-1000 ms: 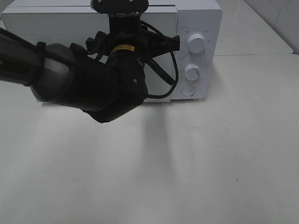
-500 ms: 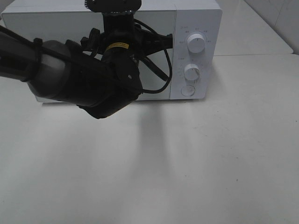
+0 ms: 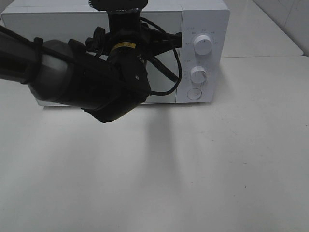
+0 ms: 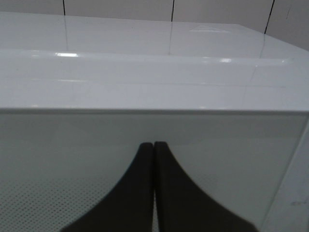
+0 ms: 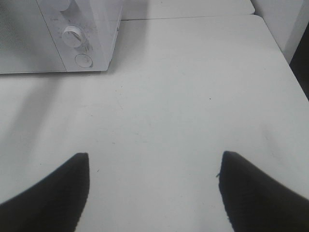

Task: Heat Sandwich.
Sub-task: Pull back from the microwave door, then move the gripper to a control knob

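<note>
Facing the microwave door [image 4: 63,150], left gripper [image 4: 153,144] is clenched empty, right gripper [image 5: 154,157] splayed; sandwich unseen.

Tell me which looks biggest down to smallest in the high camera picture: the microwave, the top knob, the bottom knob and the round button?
1. Microwave, by far the largest.
2. Top knob and bottom knob: they look about alike, so I won't rank them.
3. Round button, the smallest.

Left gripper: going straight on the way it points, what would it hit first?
Probably the microwave door, near its upper edge; the left gripper seems close to the glass, though depth is unclear.
</note>
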